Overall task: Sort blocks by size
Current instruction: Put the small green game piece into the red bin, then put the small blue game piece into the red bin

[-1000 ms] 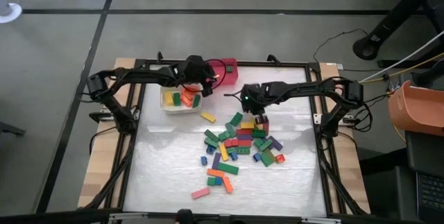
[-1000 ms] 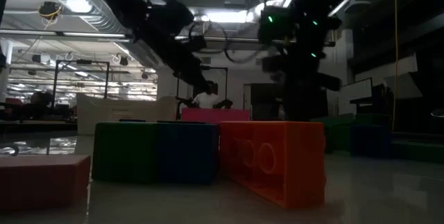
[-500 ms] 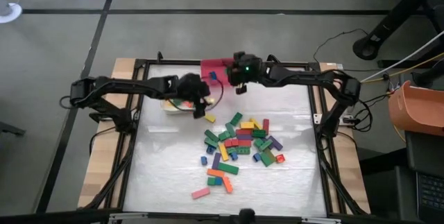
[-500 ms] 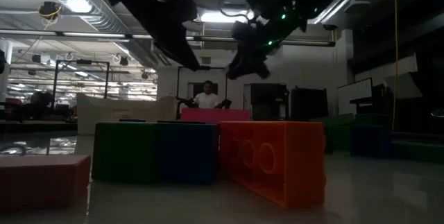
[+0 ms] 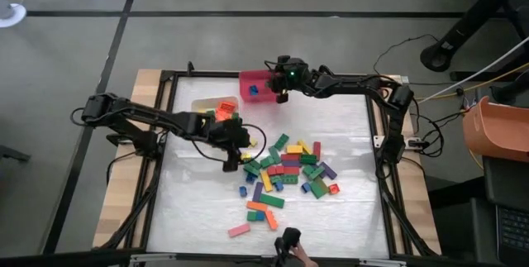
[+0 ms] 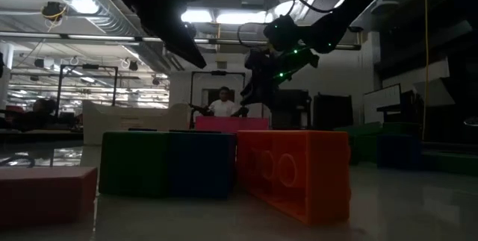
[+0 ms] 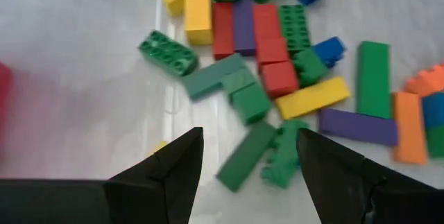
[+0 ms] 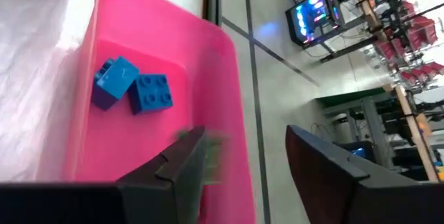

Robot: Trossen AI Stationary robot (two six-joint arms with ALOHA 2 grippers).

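Loose blocks (image 5: 285, 168) in many colours lie in a pile mid-table. My left gripper (image 5: 240, 147) hovers open at the pile's left edge. In its wrist view a long green block (image 7: 246, 156) lies on the table beyond the gap between its fingers. My right gripper (image 5: 277, 87) is open over the red bin (image 5: 248, 77), which shows pink (image 8: 229, 64) in its wrist view. Two blue blocks (image 8: 132, 89) rest on the bin's floor. A blurred green block (image 8: 211, 160) shows beside one right finger (image 8: 177, 168). My right gripper has the blurred green block (image 8: 211, 160) close against the inner side of one finger, above the bin's floor. The other finger stands well apart from it. Whether the block touches that finger, I cannot tell.
A white bin (image 5: 207, 103) holding orange, yellow and green blocks stands left of the red bin at the far side. Green, blue and orange blocks (image 6: 295, 170) fill the low view's front. A black frame (image 5: 169, 135) borders the table. A person (image 6: 222, 107) sits in the room behind.
My left gripper has swung from the white bin toward the near edge, to the pile's left edge. My right gripper has left the pile and gone toward the far edge and leftward, tipping up from a steep downward point, to above the red bin.
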